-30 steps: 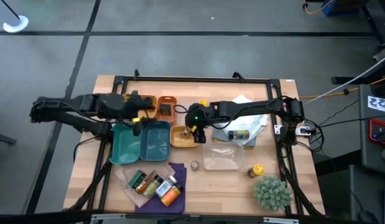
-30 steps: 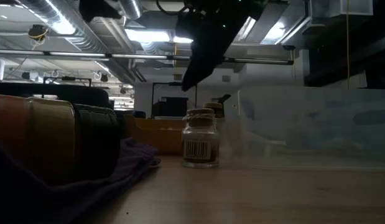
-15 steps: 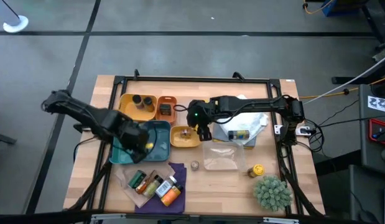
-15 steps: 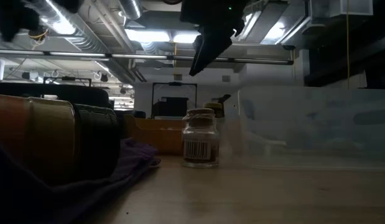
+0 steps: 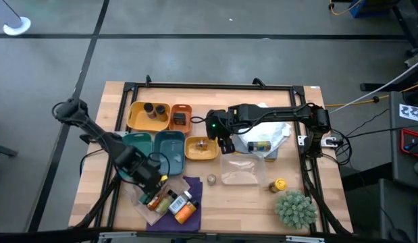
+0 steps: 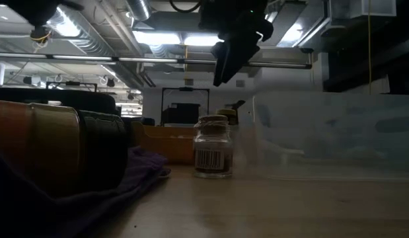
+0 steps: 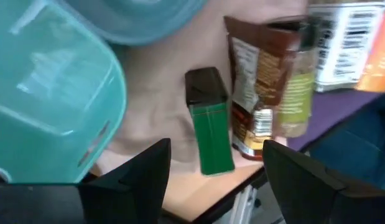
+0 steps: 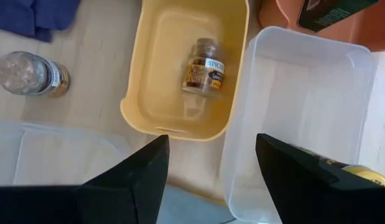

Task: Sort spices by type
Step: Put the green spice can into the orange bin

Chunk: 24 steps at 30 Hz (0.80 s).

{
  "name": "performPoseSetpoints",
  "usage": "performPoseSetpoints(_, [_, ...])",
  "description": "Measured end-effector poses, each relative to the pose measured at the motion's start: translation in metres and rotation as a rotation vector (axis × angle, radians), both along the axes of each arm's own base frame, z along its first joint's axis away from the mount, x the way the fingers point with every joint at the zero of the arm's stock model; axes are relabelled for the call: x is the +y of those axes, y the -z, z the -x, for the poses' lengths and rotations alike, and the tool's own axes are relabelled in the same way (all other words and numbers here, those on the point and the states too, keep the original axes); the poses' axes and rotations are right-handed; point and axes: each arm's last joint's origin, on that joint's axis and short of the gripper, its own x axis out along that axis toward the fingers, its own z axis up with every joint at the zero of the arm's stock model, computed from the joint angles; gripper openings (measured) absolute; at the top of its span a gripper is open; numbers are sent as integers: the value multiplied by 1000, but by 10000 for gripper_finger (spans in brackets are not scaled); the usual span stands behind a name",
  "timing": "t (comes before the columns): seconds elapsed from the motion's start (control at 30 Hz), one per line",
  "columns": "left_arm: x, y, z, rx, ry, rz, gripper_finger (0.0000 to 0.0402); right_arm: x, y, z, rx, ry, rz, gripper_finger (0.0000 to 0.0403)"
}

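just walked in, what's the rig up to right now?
Sorting spices into trays. The left gripper is open and empty, low over the spices lying on the purple cloth, lined up on a green packet with a black cap. The right gripper is open and empty above the small yellow tray, where one spice jar lies on its side. Another small jar stands loose on the table.
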Motion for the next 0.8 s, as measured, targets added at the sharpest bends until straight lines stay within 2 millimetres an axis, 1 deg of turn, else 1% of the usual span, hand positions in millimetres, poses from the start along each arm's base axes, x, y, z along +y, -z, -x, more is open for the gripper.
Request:
performPoseSetpoints(0.2, [-15, 18, 5, 10, -17, -8, 239, 3, 0, 0, -1, -9, -5, 241])
performPoseSetpoints(0.33, [-22, 28, 7, -2, -30, -2, 239, 11, 0, 0, 0, -28, -5, 241])
performPoseSetpoints(0.63, [-30, 38, 8, -6, -32, -75, 239, 28, 0, 0, 3, -66, 8, 241])
performPoseSetpoints(0.8, [-34, 46, 5, -9, -16, -104, 239, 37, 0, 1, 5, -88, 11, 241])
